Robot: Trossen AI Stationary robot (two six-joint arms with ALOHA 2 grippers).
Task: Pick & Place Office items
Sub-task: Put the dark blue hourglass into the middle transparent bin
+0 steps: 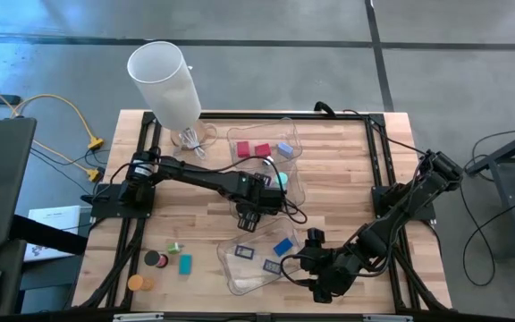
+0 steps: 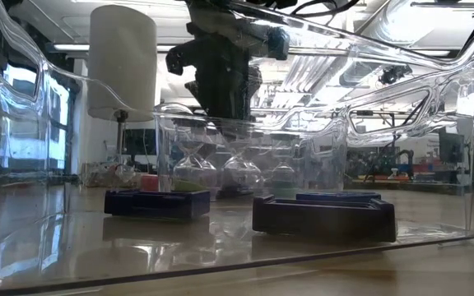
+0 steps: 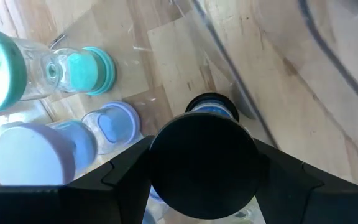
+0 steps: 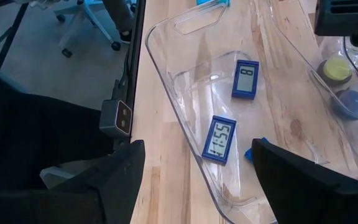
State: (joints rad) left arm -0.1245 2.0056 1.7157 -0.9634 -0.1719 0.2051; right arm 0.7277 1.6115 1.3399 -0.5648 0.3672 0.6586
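black sand timer (image 3: 202, 165) clamped in left fingers (image 3: 129, 168) (over a tray (image 1: 291, 188)), right fingers (image 4: 129, 168) apart

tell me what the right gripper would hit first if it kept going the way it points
Probably the near rim of the clear tray just ahead of the open right gripper, then the small blue digital clock lying inside it. Depth is hard to judge, so it might pass above.

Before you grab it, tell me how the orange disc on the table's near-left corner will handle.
The orange disc lies flat, so it probably won't roll. It looks small and likely light. Being low on the wood, it may slide if nudged.
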